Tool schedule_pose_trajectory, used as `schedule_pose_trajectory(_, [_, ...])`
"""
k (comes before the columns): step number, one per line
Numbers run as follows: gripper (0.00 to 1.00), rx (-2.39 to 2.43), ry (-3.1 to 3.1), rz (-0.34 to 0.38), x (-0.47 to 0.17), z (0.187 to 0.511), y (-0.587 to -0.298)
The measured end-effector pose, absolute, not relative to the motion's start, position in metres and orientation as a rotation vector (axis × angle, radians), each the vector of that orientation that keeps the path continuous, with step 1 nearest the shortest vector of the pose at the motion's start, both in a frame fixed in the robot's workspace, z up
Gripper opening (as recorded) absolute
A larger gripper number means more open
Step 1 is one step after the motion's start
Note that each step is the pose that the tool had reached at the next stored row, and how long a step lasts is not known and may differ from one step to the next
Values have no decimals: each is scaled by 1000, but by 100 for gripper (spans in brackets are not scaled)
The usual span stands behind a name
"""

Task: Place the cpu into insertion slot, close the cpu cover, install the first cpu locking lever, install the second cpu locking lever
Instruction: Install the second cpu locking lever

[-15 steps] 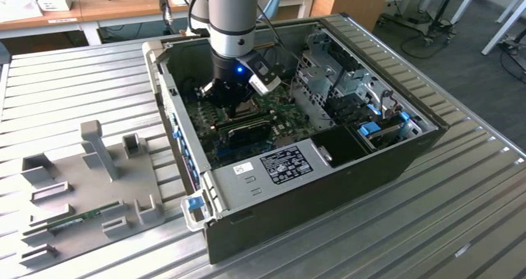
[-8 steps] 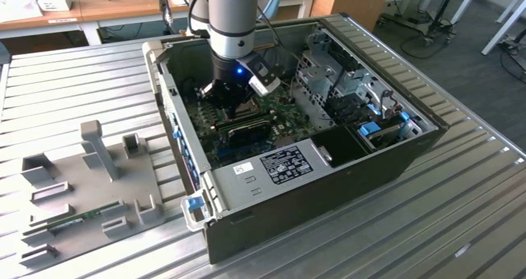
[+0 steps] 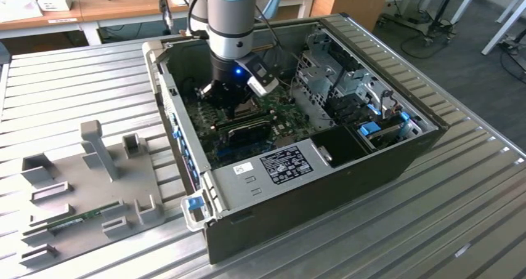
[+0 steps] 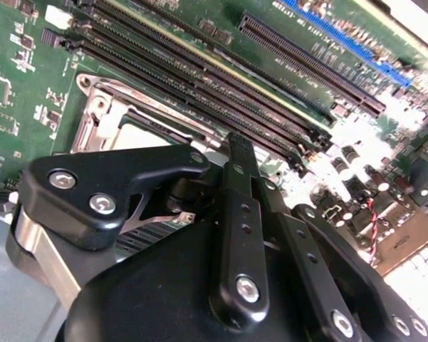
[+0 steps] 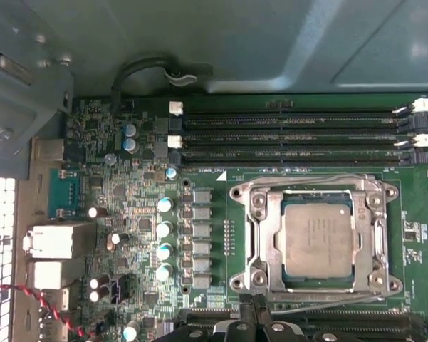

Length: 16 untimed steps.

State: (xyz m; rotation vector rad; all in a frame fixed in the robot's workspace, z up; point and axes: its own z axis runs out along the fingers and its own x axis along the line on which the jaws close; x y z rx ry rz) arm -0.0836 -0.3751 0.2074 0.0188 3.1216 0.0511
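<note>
In the first wrist view the cpu (image 5: 317,239) lies flat in the insertion slot (image 5: 243,192), its dull metal top showing through the window of the cpu cover (image 5: 269,235), which is folded down over it. A thin wire locking lever (image 5: 327,305) runs along the socket edge nearest my gripper (image 5: 253,311). The fingers look pressed together at that edge, with no gap between them. In the second wrist view the gripper (image 4: 236,146) sits just beside the silvery cover (image 4: 100,114). In the exterior view the gripper (image 3: 234,97) reaches down into the open computer case (image 3: 329,168) and hides the socket.
Long black memory slots (image 5: 292,135) flank the socket on two sides; a blue slot (image 4: 342,35) lies farther off. Capacitors (image 5: 164,239) and rear ports (image 5: 57,242) crowd the board. Drive cages (image 3: 345,88) fill the case's right; a grey fixture plate (image 3: 82,186) lies outside.
</note>
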Motion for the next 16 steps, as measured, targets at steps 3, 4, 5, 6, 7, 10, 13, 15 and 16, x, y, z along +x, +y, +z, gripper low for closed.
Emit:
schedule_pose_trajectory(3, [11, 19, 3122, 51, -84, 206, -372])
schedule_pose_trajectory(4, [11, 19, 3122, 51, -84, 206, -371])
schedule_pose_trajectory(5, [11, 19, 3122, 51, -84, 206, -371])
schedule_pose_trajectory(6, [11, 19, 3122, 51, -84, 205, -370])
schedule_pose_trajectory(7, [11, 19, 3122, 52, -84, 205, -370])
schedule_pose_trajectory(10, [11, 19, 3121, 51, -84, 203, -370])
schedule_pose_trajectory(13, [11, 19, 3122, 51, -85, 202, -369])
schedule_pose_trajectory(15, [11, 19, 3122, 51, -85, 202, -369])
schedule_pose_trajectory(16, [11, 19, 3122, 52, -85, 202, -369])
